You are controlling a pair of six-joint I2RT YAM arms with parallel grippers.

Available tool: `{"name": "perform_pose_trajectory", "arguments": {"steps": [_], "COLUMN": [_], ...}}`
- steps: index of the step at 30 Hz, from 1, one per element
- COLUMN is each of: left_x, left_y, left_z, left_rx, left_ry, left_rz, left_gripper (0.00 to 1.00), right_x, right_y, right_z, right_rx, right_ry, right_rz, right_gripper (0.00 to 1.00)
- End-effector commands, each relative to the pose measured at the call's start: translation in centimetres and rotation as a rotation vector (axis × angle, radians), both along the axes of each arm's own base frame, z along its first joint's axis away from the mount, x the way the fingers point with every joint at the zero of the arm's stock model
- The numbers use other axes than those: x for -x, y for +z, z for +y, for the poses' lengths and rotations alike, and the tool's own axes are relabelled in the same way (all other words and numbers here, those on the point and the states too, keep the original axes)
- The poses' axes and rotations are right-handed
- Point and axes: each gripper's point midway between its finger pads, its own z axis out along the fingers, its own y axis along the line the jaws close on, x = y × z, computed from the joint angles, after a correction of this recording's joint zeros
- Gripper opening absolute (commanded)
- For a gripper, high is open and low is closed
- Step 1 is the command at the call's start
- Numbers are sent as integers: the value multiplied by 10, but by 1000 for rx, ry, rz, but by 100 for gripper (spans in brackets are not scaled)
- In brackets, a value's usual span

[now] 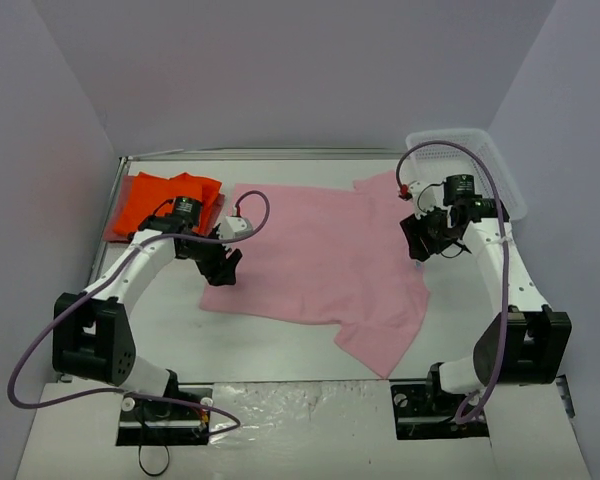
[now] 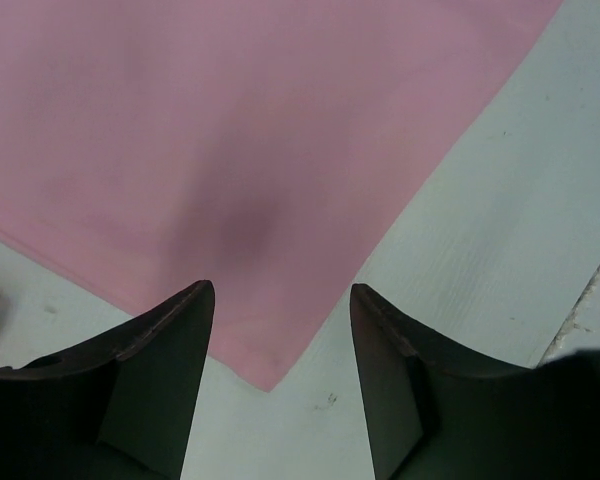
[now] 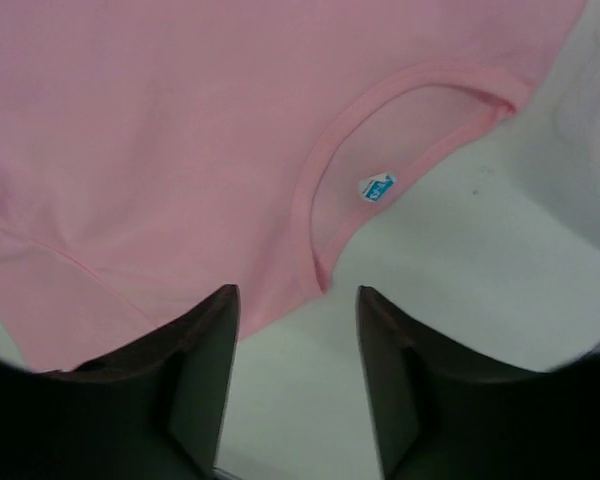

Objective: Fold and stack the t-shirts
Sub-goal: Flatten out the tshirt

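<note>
Currently on the table (image 1: 280, 350), listed from the top view:

1. Light pink t-shirt (image 1: 325, 260). It lies spread flat at the centre, with the collar (image 3: 380, 130) toward 3 o'clock and the hem toward 9 o'clock. One sleeve points to 5 o'clock, the other to 1 o'clock, close to the basket.
2. Orange t-shirt (image 1: 155, 200). It lies bunched in the corner at 10 o'clock, just beside the pink hem.
3. White mesh basket (image 1: 470, 150). It sits at 2 o'clock.
4. Left tool (image 1: 223, 268). Its jaws stand apart and hold nothing. It hangs over the hem corner (image 2: 270, 380) at 8 o'clock of the shirt.
5. Right tool (image 1: 420, 240). Its jaws are also apart and empty. It is poised over the collar, and the blue label (image 3: 377, 187) shows just ahead of its fingers.

Hazards, as judged:
- The hem corner ends right between the left fingers, so a slightly short descent would likely pinch bare table or only one layer. The lower layer would then stay behind.
- The right tool could catch only the collar rib, which would stretch the neckline and skew the fold.
- If the two arms lift unevenly, the cloth may drag and crease.
- The sleeve at 1 o'clock may snag on the basket.
- The hem may ride over the orange shirt.
</note>
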Motion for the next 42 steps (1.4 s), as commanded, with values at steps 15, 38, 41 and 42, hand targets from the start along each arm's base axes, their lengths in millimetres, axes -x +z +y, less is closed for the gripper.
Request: {"name": "perform_pose_trajectory", "arguments": {"steps": [15,38,41,42], "left_x": [-10,-21,-22,-23], "left_y": [-12,9,10,10], "left_z": [14,46,50,51], "left_rx": [-59,-17,-20,-23], "left_ry": [106,236,248,254], "left_rz": [-64,-133,-142,-143], "left_gripper": [56,60,60,60], "right_x": [-82,-155,-161,-162], "right_y": [-114,-158,-166,-172], "right_z": [11,20,20,21], "right_rx": [75,128,136,137], "right_ry": [-32,-65,-64,-62], "right_rz": [227,237,239,248], "right_gripper": [0,0,0,0]}}
